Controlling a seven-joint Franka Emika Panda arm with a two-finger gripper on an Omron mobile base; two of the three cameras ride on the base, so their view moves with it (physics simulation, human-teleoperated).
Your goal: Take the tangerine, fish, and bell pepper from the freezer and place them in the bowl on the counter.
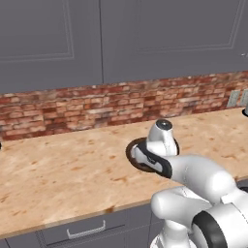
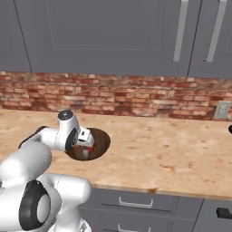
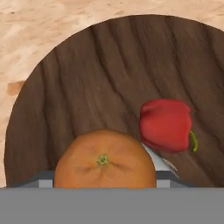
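Gripper (image 3: 105, 186) over the bowl (image 3: 87, 78), jaws apart around the tangerine (image 3: 104, 164); released off-centre, it could knock the bell pepper (image 3: 165, 124); grip firmness unclear.

an orange tangerine (image 3: 104, 164) with a green stem dot sits nearest the pincer. just beyond it lie a glossy red pepper (image 3: 165, 124) and a dark brown, wood-grained bowl (image 3: 92, 74). the speckled beige-orange counter (image 1: 58, 174) meets red brick (image 1: 72, 109).

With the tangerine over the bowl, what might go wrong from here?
1. The tangerine hangs right beside the pepper in the bowl; dropped, it may knock or roll against it.
2. The bowl is shallow, so a round fruit released off-centre might roll out onto the counter.
3. Lowering further, the claw may nudge the pepper.
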